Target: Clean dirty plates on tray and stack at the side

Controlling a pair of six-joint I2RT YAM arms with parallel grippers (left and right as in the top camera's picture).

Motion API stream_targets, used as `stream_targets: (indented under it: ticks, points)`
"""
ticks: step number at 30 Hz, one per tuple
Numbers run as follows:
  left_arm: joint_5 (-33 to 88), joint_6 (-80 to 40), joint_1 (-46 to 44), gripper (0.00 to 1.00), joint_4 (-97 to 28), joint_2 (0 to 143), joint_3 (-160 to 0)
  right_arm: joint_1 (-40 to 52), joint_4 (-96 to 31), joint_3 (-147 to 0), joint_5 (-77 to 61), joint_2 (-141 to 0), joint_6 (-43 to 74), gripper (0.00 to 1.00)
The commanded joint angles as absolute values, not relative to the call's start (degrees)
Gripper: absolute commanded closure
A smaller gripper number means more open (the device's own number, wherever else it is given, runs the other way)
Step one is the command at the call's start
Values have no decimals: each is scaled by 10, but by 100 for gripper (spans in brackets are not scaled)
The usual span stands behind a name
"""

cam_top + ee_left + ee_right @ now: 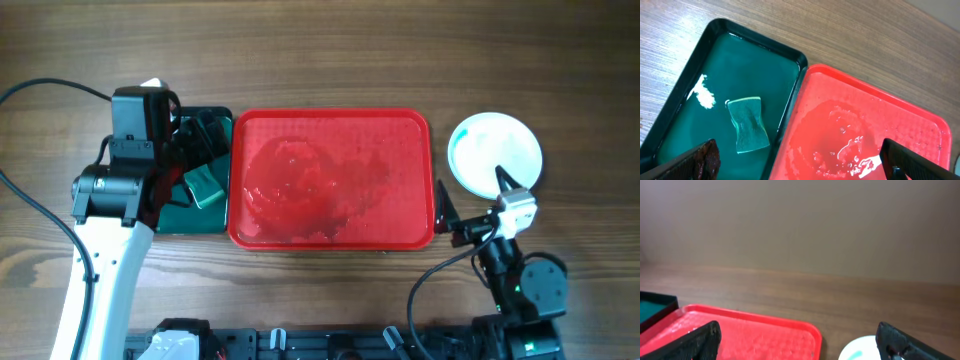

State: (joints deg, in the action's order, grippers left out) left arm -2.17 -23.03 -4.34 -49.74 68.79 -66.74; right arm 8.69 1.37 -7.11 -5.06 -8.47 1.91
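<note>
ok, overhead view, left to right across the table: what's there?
dark green tray with a sponge in it → red tray → white plate

A small dark green rectangular plastic tray [760,65] is set on the brown wood-grain counter [330,50]. A pale green, waisted sponge [747,124] is seen lying flat inside it, near a white foamy patch [703,93].
</note>
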Motion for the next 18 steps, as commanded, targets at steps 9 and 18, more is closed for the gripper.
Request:
stream_targets:
  ticks: [9, 18]
  points:
    - [-17, -234, -44, 0, -496, 688, -675, 85, 3, -3, -50, -3, 46, 0]
    - [-17, -234, -44, 0, -496, 688, -675, 85, 3, -3, -50, -6, 46, 0]
